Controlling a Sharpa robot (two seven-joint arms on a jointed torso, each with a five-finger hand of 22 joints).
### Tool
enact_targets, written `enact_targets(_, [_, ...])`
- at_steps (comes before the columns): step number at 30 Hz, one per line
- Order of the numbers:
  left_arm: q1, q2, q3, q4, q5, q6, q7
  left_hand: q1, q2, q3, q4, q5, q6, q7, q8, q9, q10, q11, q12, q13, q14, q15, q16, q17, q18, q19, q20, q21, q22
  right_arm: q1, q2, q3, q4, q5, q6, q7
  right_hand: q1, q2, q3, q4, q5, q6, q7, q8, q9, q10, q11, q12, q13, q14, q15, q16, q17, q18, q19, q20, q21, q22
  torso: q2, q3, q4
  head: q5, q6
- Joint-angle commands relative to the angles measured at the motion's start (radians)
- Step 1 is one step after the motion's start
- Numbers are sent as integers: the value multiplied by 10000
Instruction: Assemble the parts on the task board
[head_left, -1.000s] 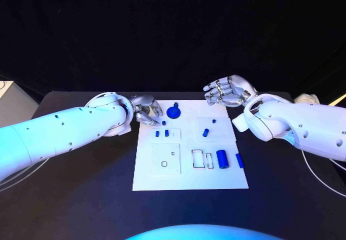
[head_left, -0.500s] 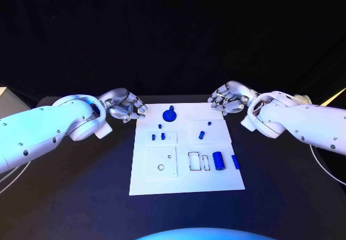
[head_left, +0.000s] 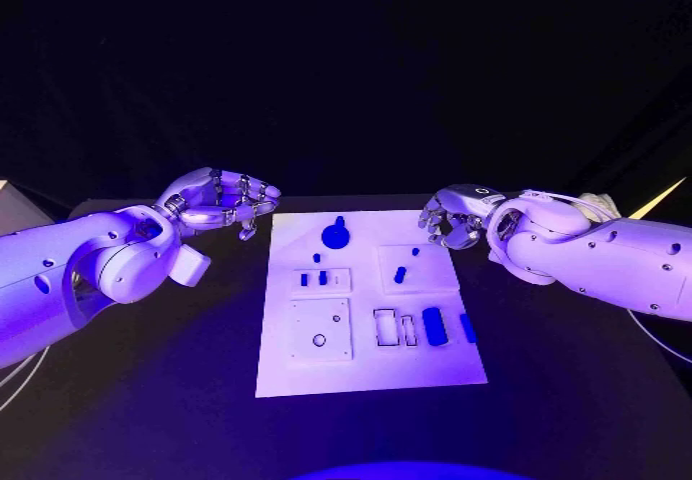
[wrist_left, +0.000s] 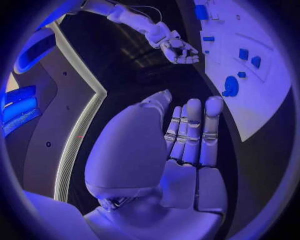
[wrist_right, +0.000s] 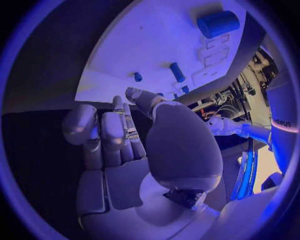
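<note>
The white task board (head_left: 368, 350) lies in the middle of the black table. On it are a blue round knob piece (head_left: 335, 236), small blue pegs (head_left: 315, 279), a blue peg (head_left: 404, 271) and a blue cylinder (head_left: 434, 326) near the right edge. My left hand (head_left: 224, 195) hovers off the board's far left corner; its fingers (wrist_left: 190, 135) are half curled and hold nothing. My right hand (head_left: 454, 215) is at the board's far right corner, with its fingers (wrist_right: 115, 132) curled in and the thumb across, empty. The right wrist view shows the cylinder (wrist_right: 217, 23) and a peg (wrist_right: 177, 71).
The board carries outlined rectangular slots (head_left: 389, 327) and a square plate with a hole (head_left: 319, 330). Bare black table (head_left: 159, 380) surrounds the board on both sides and in front. In the left wrist view the board (wrist_left: 262, 105) and my right hand (wrist_left: 178, 50) appear.
My left hand has drawn away from the board's far left corner, out to the left and up. My right hand has dropped closer to the far right corner. No part has moved.
</note>
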Motion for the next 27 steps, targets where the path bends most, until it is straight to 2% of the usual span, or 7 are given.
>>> enact_targets(1, [-21,-96,7,231,1027,171,661,-88,-20,59,-4,-43,11,-13,38,-17,54,10,57,-14,51,-4,-23,18,-207,209,-2,234,167,-62,108,2,37,-1402,249,-821,-19,-84,91,3,-54,-71,2,-40,22,-91,0,-6,-15,511,64,185,134,-220,103,-8,181,189,2,2,-4,41,20])
enact_targets(7, [-33,-196,7,379,1090,111,729,-134,-56,82,-8,-46,-3,-6,49,-22,8,20,39,-30,48,3,-30,27,-206,220,-3,238,164,-198,276,-1,53,-1629,362,-1000,-36,-111,136,42,-48,-35,-8,-19,73,-121,1,3,-18,554,73,661,521,-306,234,10,690,701,15,12,-14,46,9])
enact_targets(11, [-35,-244,7,421,1122,60,753,-206,-95,98,-6,-64,-51,21,48,-34,-60,39,19,-47,42,18,-39,39,-209,233,3,249,169,-255,316,-2,91,-1688,519,-1028,-50,-137,164,71,-23,36,-30,33,136,-126,-6,20,-12,582,77,1036,812,-383,340,21,1142,1158,13,6,-27,29,-13])
enact_targets(16, [-35,-288,7,437,1138,33,754,-266,-128,100,-10,-81,-104,39,45,-44,-115,54,11,-57,37,32,-46,49,-213,249,12,268,183,-309,327,-7,222,-1667,627,-985,-44,-137,184,80,-10,59,-40,53,164,-117,-12,27,-8,578,77,1133,869,-400,357,25,1255,1275,19,12,-46,66,-46])
enact_targets(17, [-35,-292,7,437,1140,31,752,-266,-128,100,-10,-81,-104,39,45,-44,-115,54,11,-57,37,32,-46,49,-213,249,12,268,183,-316,328,-8,259,-1661,646,-976,-36,-135,193,79,11,65,-43,58,172,-110,-14,30,-7,575,75,1161,887,-400,355,25,1264,1286,15,32,-44,62,-59])
enact_targets(24, [-35,-302,7,436,1145,21,750,-283,-137,120,-36,-79,-179,69,27,-60,-165,74,11,-63,28,45,-55,58,-209,237,22,253,171,-358,337,-9,424,-1645,767,-956,-10,-155,230,65,133,68,-45,69,202,-127,-15,20,-9,558,77,1251,930,-408,350,27,1338,1369,9,26,-24,43,-65])
enact_targets(27, [-35,-312,7,433,1145,7,748,-285,-137,128,-45,-78,-200,77,22,-64,-175,80,13,-64,27,50,-57,61,-212,248,25,269,183,-374,374,-9,434,-1643,710,-944,-8,-155,233,64,137,70,-45,71,204,-125,-14,21,-9,558,77,1256,934,-411,354,28,1353,1385,4,37,-37,57,-62])
